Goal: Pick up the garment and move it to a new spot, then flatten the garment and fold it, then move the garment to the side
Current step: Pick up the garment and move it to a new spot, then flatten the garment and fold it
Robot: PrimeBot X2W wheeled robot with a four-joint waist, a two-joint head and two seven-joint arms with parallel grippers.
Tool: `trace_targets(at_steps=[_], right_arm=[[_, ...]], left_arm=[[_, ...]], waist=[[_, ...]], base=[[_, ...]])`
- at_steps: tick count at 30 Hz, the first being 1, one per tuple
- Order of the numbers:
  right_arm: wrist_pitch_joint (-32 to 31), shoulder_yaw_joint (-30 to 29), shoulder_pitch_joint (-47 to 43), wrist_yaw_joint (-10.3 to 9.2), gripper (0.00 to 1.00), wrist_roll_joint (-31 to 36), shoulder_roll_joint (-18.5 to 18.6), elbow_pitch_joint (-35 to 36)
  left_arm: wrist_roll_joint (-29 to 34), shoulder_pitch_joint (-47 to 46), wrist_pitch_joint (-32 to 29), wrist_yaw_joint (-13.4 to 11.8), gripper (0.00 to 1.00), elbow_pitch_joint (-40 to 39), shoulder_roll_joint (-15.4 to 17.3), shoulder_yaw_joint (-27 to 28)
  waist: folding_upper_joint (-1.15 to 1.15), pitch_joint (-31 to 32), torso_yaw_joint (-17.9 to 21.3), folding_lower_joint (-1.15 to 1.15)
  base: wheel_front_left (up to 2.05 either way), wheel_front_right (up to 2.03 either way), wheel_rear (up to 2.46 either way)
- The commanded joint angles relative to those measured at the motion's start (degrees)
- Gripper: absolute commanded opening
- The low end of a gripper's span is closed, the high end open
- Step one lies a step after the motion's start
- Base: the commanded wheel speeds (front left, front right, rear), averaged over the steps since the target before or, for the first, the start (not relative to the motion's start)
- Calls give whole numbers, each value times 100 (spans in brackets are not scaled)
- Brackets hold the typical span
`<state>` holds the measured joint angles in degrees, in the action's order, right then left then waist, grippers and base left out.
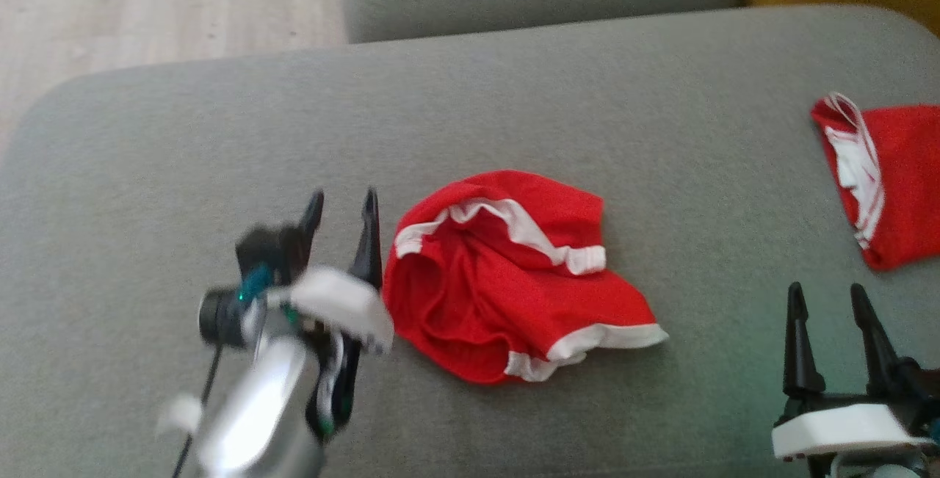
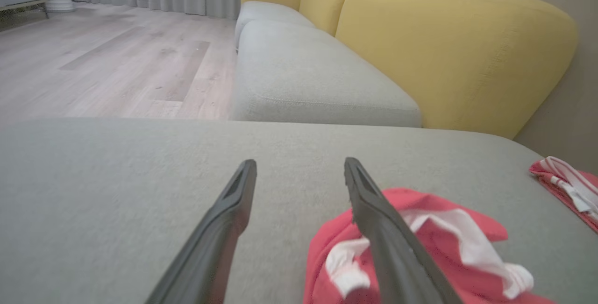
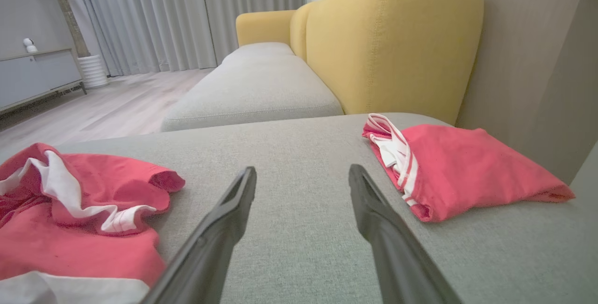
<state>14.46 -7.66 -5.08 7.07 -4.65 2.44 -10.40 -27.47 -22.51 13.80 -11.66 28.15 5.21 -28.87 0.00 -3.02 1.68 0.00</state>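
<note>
We see a plain grey cushion [image 1: 514, 96] with a fine woven fleck. At the cushion's middle, the crumpled garment [image 1: 514, 294] is bright red with white bands along its edges. At the cushion's right edge, a second garment [image 1: 899, 177] is the same red, its white band crossed by thin red stripes. Beyond the cushion, the backrest [image 3: 392, 42] is mustard yellow and the floor [image 2: 117, 61] is pale wood grain. The left gripper [image 1: 343, 199] and right gripper [image 1: 826, 291] have black fingers on white housings.

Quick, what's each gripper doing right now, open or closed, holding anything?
Left gripper: open, empty, beside the crumpled red white-trimmed garment.
Right gripper: open, empty.
</note>
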Motion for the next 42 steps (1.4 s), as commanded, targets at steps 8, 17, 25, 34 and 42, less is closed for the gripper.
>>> trace_targets(at_steps=[8,17,25,34,42], right_arm=[[53,-53,-85,42,100,328,43,419],[53,-152,-328,42,100,506,43,278],[53,-127,-361,42,100,423,43,206],[53,-58,-348,42,100,362,43,175],[53,86,-237,42,100,320,43,234]], left_arm=[[962,1523,117,-729,100,-1703,466,432],[1760,2764,118,-389,100,-2524,339,952],[2094,3070,119,-83,100,-2600,73,1435],[2274,3092,119,155,100,-2596,-62,1674],[2182,2767,119,781,100,-2817,-203,903]], waist=[[0,295,-692,0],[0,360,-946,0],[0,387,-963,0],[0,366,-972,0],[0,312,-759,0]], base=[[0,0,0],[0,0,0],[0,0,0],[0,0,0],[0,0,0]])
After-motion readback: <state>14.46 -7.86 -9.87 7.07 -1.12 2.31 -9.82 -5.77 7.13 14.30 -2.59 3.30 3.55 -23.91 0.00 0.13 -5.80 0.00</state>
